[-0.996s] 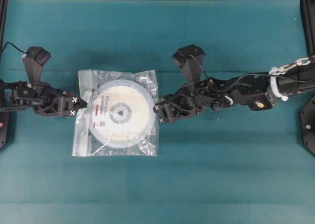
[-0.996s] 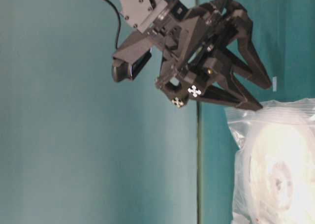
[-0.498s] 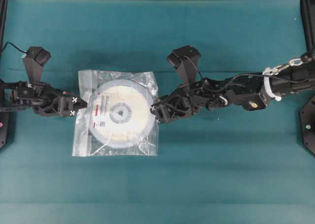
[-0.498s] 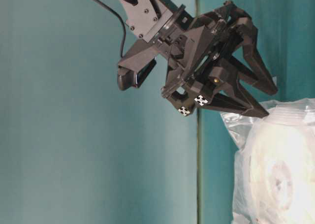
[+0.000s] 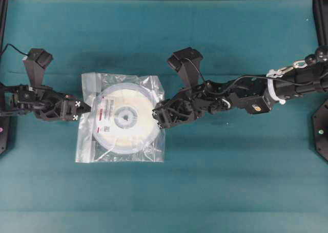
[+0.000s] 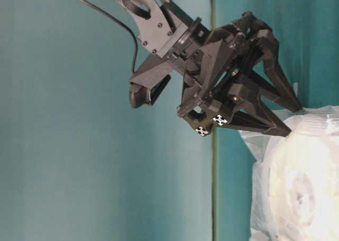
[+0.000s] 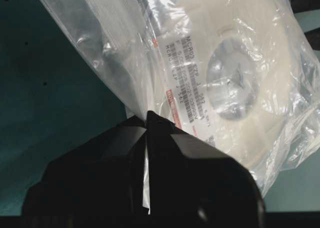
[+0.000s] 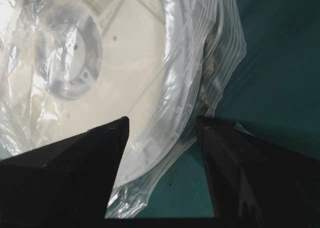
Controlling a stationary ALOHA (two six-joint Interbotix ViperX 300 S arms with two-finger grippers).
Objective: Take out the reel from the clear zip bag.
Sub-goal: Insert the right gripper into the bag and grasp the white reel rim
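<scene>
The reel (image 5: 124,117) lies flat on the table (image 5: 230,182) inside the clear zip bag (image 5: 87,146), between the left gripper (image 5: 82,111), clamped on the bag's left edge, and the nearer, wide-spread right gripper (image 5: 156,118) straddling its right rim.

- One clear zip bag (image 5: 121,118) on the table, and that's the lot for bags.
- One reel (image 5: 125,118) inside it.
- One white label (image 5: 104,116) on the reel.
- Two grippers in play: left gripper (image 5: 78,110), right gripper (image 5: 157,118).
- Two wrist cameras riding along, one per arm.
</scene>
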